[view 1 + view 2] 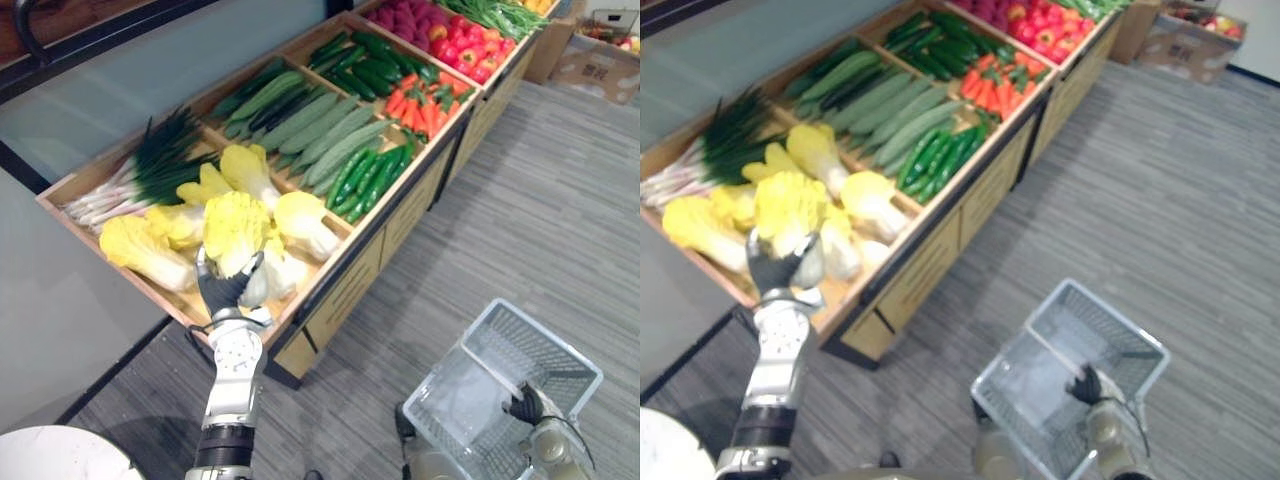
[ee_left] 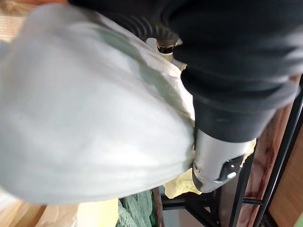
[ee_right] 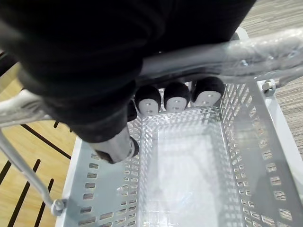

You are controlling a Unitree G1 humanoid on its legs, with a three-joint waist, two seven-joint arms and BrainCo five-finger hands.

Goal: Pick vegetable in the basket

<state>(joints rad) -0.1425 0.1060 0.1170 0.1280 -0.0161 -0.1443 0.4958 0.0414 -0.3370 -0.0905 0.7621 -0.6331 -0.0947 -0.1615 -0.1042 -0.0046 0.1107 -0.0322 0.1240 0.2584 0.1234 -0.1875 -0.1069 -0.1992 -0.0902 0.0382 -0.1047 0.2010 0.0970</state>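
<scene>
Yellow napa cabbage sat clasped in the left hand over the wooden display stand, while the right hand had its fingers wrapped round the handle of the plastic basket, not yet loaded.

Grey striped carpet floor beside a long wooden produce stand.

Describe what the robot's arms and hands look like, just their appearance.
The arms are silver-grey metal. The left arm has a rounded segment with small holes below the wrist. A dark ribbed cover wraps the back and wrist of both the left hand and the right hand. The right hand's fingers end in rounded dark tips with pale oval pads.
</scene>
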